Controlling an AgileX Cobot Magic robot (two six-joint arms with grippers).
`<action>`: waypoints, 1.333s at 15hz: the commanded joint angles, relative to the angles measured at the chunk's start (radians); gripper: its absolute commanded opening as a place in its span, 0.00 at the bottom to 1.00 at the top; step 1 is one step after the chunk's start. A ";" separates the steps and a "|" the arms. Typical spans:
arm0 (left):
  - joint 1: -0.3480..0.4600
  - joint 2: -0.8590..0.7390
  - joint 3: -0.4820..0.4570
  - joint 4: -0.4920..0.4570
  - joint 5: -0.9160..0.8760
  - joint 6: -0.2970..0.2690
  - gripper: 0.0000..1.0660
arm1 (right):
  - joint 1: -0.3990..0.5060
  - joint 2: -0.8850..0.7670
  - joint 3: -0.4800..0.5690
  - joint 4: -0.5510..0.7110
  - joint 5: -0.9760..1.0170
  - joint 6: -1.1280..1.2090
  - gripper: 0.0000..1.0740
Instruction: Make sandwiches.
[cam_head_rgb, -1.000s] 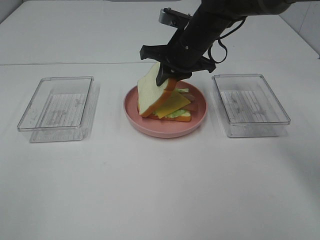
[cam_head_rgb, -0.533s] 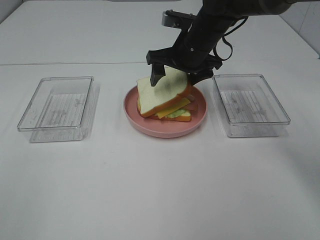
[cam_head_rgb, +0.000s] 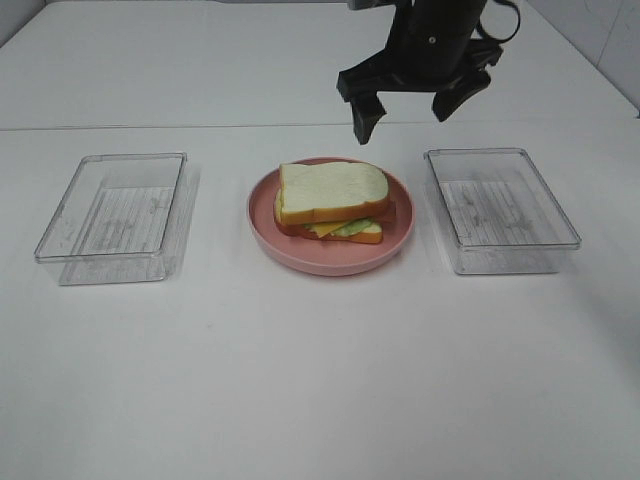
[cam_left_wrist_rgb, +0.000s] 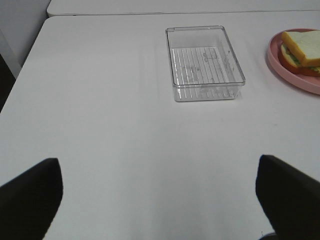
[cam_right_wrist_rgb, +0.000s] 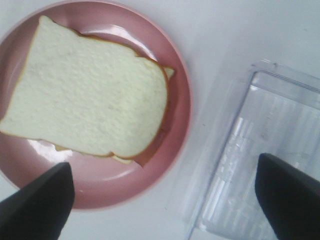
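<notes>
The sandwich (cam_head_rgb: 332, 203) lies on the pink round plate (cam_head_rgb: 300, 248) in the middle of the table: a white bread slice on top, yellow cheese, green lettuce and reddish strips showing at its edge, a second slice below. It also shows in the right wrist view (cam_right_wrist_rgb: 85, 95) and at the edge of the left wrist view (cam_left_wrist_rgb: 302, 51). My right gripper (cam_head_rgb: 405, 105) hangs open and empty above and behind the plate. My left gripper (cam_left_wrist_rgb: 160, 192) is open and empty over bare table, far from the plate.
A clear plastic tray (cam_head_rgb: 115, 215) stands left of the plate and another clear tray (cam_head_rgb: 500, 210) stands right of it; both hold nothing. The left tray also shows in the left wrist view (cam_left_wrist_rgb: 205, 62).
My right gripper let go of the top bread slice, which dropped flat onto the stack. The gripper then rose and moved back to the right, open.
</notes>
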 joint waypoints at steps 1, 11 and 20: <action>0.003 -0.004 0.002 -0.001 -0.004 -0.002 0.92 | -0.003 -0.049 -0.038 -0.079 0.142 -0.001 0.88; 0.003 -0.004 0.002 -0.001 -0.004 -0.002 0.92 | -0.003 -0.405 0.228 -0.093 0.294 0.003 0.88; 0.003 -0.004 0.002 -0.001 -0.004 -0.002 0.92 | -0.003 -0.941 0.822 -0.071 0.237 0.028 0.88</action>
